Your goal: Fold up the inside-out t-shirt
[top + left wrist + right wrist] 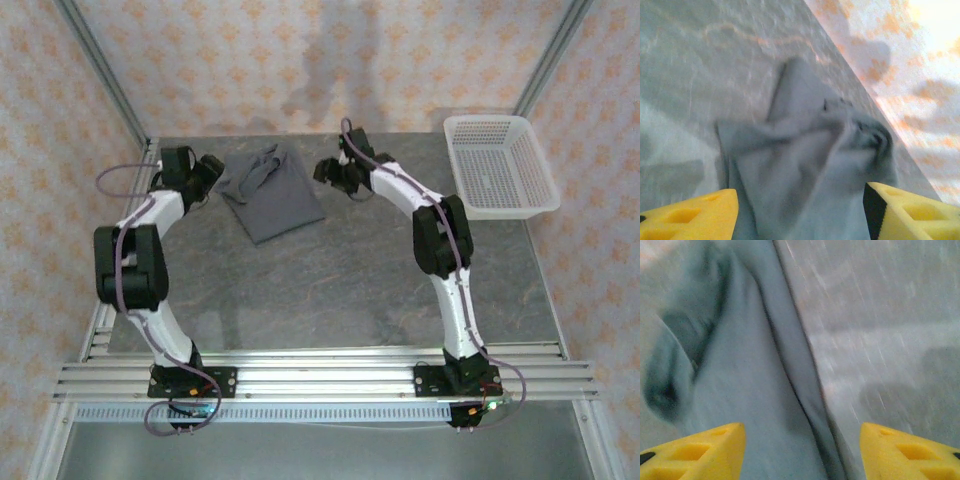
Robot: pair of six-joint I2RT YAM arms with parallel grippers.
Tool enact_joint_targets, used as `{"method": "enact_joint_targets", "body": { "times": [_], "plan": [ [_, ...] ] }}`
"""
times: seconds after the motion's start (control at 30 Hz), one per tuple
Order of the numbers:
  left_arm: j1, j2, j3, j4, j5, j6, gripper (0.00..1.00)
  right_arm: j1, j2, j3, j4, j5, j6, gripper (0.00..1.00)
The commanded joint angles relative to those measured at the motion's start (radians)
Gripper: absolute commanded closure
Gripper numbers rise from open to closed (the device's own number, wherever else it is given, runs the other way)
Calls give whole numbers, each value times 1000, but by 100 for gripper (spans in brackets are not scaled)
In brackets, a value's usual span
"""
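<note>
The inside-out t-shirt [270, 190] lies as a dark grey, roughly folded bundle at the far middle of the table, its upper end rumpled. My left gripper [212, 176] hovers at the shirt's left edge and my right gripper [326, 172] at its right edge. In the left wrist view the shirt [805, 150] spreads wrinkled below the left gripper [800, 215], whose yellow fingers [690, 215] stand wide apart and hold nothing. In the right wrist view the shirt's folded edge [790, 355] runs between the open right gripper [802, 452] fingers [910, 452], with nothing pinched.
A white plastic mesh basket [530, 195] stands at the far right of the grey table [330, 290]. Patterned walls close in the back and sides. The aluminium rail [320, 375] with both arm bases runs along the near edge.
</note>
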Motion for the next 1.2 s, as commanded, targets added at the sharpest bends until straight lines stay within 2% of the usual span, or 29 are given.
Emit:
{"method": "enact_joint_targets", "body": {
  "times": [0.0,0.1,0.2,0.23,0.33,0.4,0.5,0.57,0.67,0.77,0.9,0.97,1.03,1.13,1.17],
  "plan": [
    [-53,-110,-161,0,60,-5,34,24,-38,-119,167,-71,-14,41],
    [-103,-168,-280,3,65,-10,35,54,3,-80,142,-100,-38,42],
    [-147,-149,-309,11,75,-19,36,67,68,-11,96,-72,-30,47],
    [-158,-126,-297,8,78,-17,36,70,83,10,75,-57,-23,55],
    [-189,-60,-262,26,115,-4,41,80,80,26,13,-44,-19,88],
    [-200,-33,-262,9,117,0,47,89,23,-57,16,-29,-15,96],
    [-201,-37,-331,2,124,-8,59,97,-88,-237,56,-11,-6,98],
    [-202,-71,-391,4,153,-9,63,102,-163,-357,96,-27,11,98],
    [-232,-173,-480,-60,186,1,63,115,-280,-533,120,-43,42,99],
    [-299,-359,-574,-198,148,27,62,162,-401,-716,124,-41,70,98],
    [-348,-675,-645,-419,64,17,56,250,-614,-981,137,52,151,95],
    [-347,-813,-624,-516,12,25,51,257,-713,-1071,137,87,200,87],
    [-349,-885,-586,-549,-13,31,48,257,-799,-1087,86,131,197,69],
    [-350,-815,-496,-539,-6,46,47,247,-846,-990,-20,260,117,50],
    [-350,-762,-463,-525,6,55,48,238,-839,-956,-29,295,98,50]
  ]
}}
